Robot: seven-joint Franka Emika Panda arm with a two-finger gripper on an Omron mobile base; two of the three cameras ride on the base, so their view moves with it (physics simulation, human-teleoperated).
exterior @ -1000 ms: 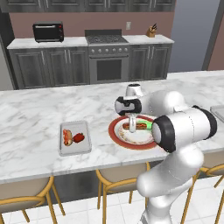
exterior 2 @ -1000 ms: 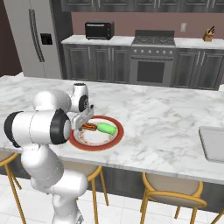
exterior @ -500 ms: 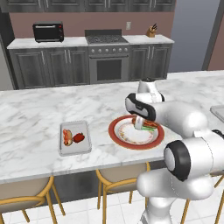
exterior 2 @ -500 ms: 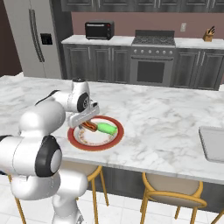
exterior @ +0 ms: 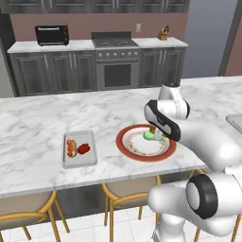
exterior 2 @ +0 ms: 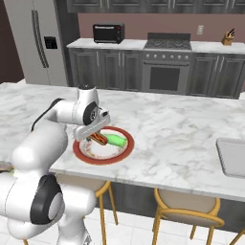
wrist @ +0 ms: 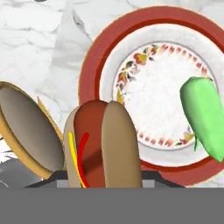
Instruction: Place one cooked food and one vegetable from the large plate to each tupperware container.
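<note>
Marble tabletop (exterior: 38, 137) in a dark-cabinet kitchen. The claw (exterior 2: 94, 135) hangs over one large plate (exterior: 126, 147), closed narrow on one hot dog (wrist: 101, 146). One green vegetable (wrist: 204, 114) lies on the plate just beside the claw. One tupperware container (exterior: 79, 160), well off to the claw's left, holds two items: a hot dog and a red vegetable.

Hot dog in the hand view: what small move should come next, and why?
Probably carry it to the right, clear of the large plate. The hot dog sits between the shut jaws over the plate's edge, the green vegetable lies beside it, and the tupperware container at the right looks empty, so the hot dog likely goes there.
</note>
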